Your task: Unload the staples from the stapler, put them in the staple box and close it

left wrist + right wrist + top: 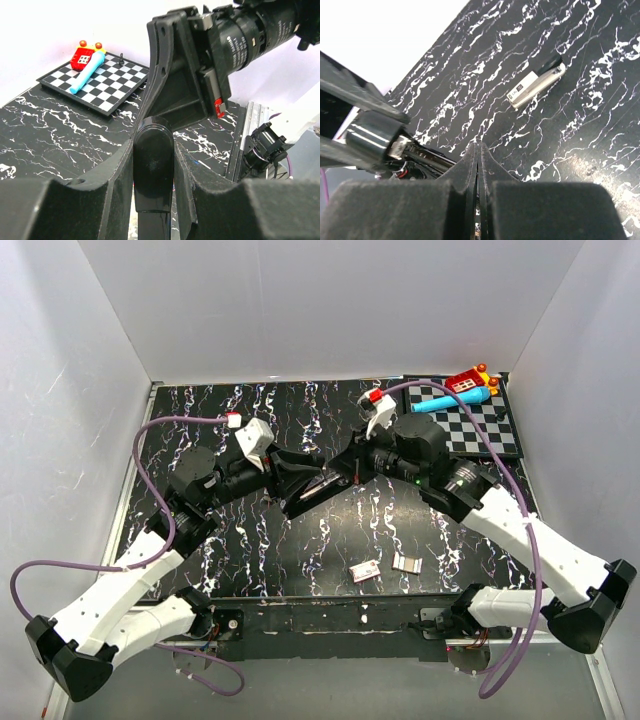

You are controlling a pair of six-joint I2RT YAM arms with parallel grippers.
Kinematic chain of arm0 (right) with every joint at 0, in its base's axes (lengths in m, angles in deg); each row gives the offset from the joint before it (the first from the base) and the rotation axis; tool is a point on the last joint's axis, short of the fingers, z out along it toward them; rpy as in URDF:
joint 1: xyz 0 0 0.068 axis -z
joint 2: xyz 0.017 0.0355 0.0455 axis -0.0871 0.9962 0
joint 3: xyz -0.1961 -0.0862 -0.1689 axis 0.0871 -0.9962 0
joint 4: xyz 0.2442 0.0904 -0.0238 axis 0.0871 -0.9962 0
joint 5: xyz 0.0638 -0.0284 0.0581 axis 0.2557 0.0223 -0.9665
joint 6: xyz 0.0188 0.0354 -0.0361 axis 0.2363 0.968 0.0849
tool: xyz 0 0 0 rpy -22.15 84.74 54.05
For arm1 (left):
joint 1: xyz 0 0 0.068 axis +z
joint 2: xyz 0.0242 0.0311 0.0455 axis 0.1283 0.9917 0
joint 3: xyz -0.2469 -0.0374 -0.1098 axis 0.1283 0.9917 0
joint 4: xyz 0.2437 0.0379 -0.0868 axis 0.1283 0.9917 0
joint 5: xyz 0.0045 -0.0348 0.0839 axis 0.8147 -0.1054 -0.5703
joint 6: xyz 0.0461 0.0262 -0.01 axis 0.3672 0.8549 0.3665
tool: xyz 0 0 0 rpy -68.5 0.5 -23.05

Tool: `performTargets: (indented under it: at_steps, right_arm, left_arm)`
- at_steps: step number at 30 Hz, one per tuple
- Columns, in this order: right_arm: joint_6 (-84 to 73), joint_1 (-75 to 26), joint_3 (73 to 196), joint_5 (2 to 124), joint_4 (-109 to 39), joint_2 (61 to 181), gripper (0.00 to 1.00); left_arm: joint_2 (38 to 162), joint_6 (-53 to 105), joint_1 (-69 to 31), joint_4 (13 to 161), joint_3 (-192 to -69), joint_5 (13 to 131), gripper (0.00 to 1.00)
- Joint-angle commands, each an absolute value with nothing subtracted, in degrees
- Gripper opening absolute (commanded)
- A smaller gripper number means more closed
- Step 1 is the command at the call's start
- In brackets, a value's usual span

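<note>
The stapler [320, 486] hangs above the middle of the table between both grippers, showing a grey-silver strip from above. My left gripper [306, 490] is shut on it. In the left wrist view the gripper [154, 146] clamps the stapler's glossy black end [154, 170]. My right gripper [338, 476] meets the stapler from the right, and its fingers [175, 95] stand just beyond that black end. In the right wrist view its pads [479, 148] are pressed together with only a hairline slit. I cannot tell whether anything thin is pinched there.
A small pale piece [364, 571] and a silver strip [407, 562] lie near the front edge. A white-grey piece with a black end [536, 82] lies on the marbled table. A chessboard [480, 430] at the back right carries a red toy [466, 382] and a blue toy [455, 400].
</note>
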State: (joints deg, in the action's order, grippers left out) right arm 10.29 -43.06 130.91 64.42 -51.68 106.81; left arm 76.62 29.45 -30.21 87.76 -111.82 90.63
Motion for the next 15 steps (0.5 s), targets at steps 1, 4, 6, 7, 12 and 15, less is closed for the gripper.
performTargets:
  at_steps: [1, 4, 6, 7, 12, 15]
  right_arm:
    - [12.09, -43.17, 128.93, 65.50, -48.20, 108.34, 0.01]
    - [12.18, -43.26, 127.88, 66.11, -47.50, 109.13, 0.01]
    - [12.18, -43.17, 126.91, 66.81, -47.06, 109.40, 0.01]
    - [12.18, -43.26, 126.30, 66.90, -46.80, 109.48, 0.01]
    - [13.67, -43.26, 122.43, 67.87, -44.17, 109.66, 0.01]
    - [14.55, -43.34, 120.23, 68.05, -42.23, 109.66, 0.01]
  left_arm:
    - [74.42, 28.04, -30.07, 79.64, -112.36, 86.18, 0.00]
    - [74.42, 27.60, -30.07, 78.84, -112.27, 84.95, 0.00]
    - [74.60, 27.33, -29.98, 78.49, -112.36, 83.90, 0.00]
    - [74.60, 27.16, -29.98, 78.31, -112.44, 83.19, 0.00]
    - [75.30, 26.10, -30.07, 76.82, -112.88, 81.34, 0.00]
    - [75.83, 25.31, -30.07, 75.94, -113.23, 79.85, 0.00]
